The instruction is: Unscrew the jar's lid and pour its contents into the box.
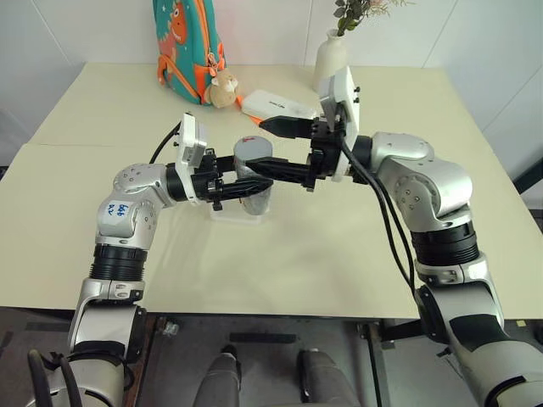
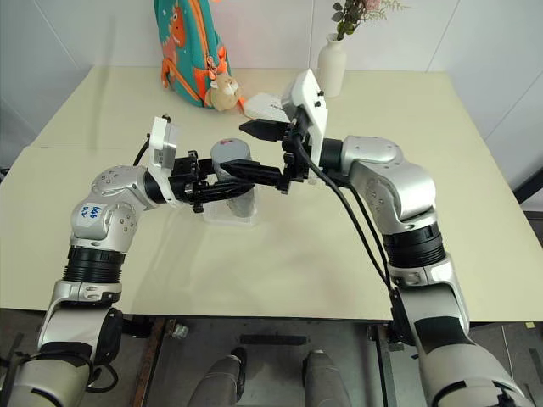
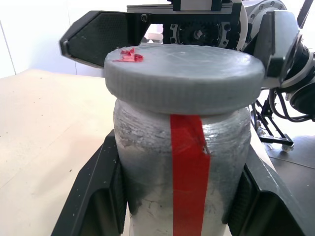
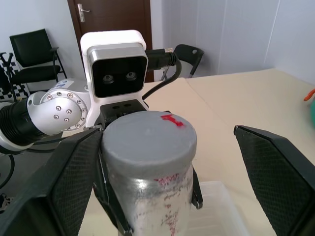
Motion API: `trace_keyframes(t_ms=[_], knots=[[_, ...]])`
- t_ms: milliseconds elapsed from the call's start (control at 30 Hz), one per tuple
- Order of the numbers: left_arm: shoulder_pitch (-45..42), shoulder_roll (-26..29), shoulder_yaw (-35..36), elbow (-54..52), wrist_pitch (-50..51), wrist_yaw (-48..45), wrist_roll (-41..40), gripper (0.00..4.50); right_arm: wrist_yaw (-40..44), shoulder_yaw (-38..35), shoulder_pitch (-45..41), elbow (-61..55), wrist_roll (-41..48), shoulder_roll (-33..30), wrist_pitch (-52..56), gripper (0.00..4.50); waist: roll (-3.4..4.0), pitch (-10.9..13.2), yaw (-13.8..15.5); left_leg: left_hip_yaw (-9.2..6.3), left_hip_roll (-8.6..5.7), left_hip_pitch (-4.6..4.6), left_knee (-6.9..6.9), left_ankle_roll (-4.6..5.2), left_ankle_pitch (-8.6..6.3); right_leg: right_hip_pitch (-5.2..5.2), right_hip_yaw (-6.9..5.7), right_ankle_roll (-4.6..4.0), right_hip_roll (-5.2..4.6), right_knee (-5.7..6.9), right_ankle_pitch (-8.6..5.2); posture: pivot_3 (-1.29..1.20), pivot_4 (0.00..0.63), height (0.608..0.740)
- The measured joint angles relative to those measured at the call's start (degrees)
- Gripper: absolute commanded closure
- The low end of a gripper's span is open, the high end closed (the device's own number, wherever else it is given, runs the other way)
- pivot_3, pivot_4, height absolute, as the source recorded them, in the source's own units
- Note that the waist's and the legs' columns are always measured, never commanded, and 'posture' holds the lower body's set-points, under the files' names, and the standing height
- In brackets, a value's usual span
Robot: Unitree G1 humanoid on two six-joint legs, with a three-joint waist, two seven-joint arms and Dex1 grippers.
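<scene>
My left gripper (image 1: 242, 188) is clamped on the small clear cylindrical jar (image 3: 184, 167). My right gripper's (image 1: 273, 148) fingers sit wide open around the round grey screw lid (image 4: 148, 135). If they close off-centre, I reckon the jar twists loose.

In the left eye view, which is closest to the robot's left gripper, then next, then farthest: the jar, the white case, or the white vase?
1. The jar: clamped in the left gripper, above the clear box.
2. The white case: farther back on the table, right of the plush toy.
3. The white vase: farthest, at the table's back edge.
</scene>
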Motion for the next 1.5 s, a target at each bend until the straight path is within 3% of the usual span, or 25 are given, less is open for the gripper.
trace_keyframes(t_ms=[100,267,600,1067,1500], knots=[[0.2,0.3,0.3,-0.6,-0.2,-1.2,-0.2,2.46,0.0,-4.2,2.2,0.6,-0.1,-3.9,0.1,0.02,0.00,0.0,0.2,0.01,-0.03,-0.01,0.01,0.00,0.00,0.02,0.00,0.00,-0.02,-0.03,0.00,0.00,0.150,0.740],[0.2,0.1,0.3,-1.5,-0.5,-1.7,-0.2,2.46,2.7,-4.7,4.2,0.3,1.2,-4.5,0.3,0.02,0.00,0.0,-0.3,0.02,0.03,0.01,0.00,0.00,0.00,-0.01,0.01,0.00,0.03,0.01,0.00,0.00,0.150,0.740],[0.2,0.2,0.3,-1.6,-0.4,-1.8,-0.2,2.46,3.4,-6.2,1.9,-1.1,6.9,-1.4,4.0,0.02,0.00,0.0,-0.2,0.01,0.02,0.00,0.02,0.00,0.01,-0.01,0.00,0.00,0.02,0.03,0.00,0.00,0.150,0.740],[0.2,0.2,0.3,-1.6,-0.4,-2.0,-0.2,2.46,-0.4,2.8,-3.6,-1.1,2.3,4.9,7.2,0.02,0.01,0.0,-0.1,-0.01,0.02,0.00,0.02,-0.01,0.01,-0.01,0.00,0.00,0.02,0.03,0.00,0.00,0.150,0.740],[0.2,0.2,0.3,-1.6,-0.4,-1.8,-0.2,2.46,-1.0,2.7,-3.7,-0.6,1.0,5.5,7.3,0.02,0.01,0.0,-0.1,-0.01,0.02,-0.01,0.02,-0.01,0.01,-0.01,0.00,0.00,0.02,0.03,0.00,0.00,0.150,0.740]])
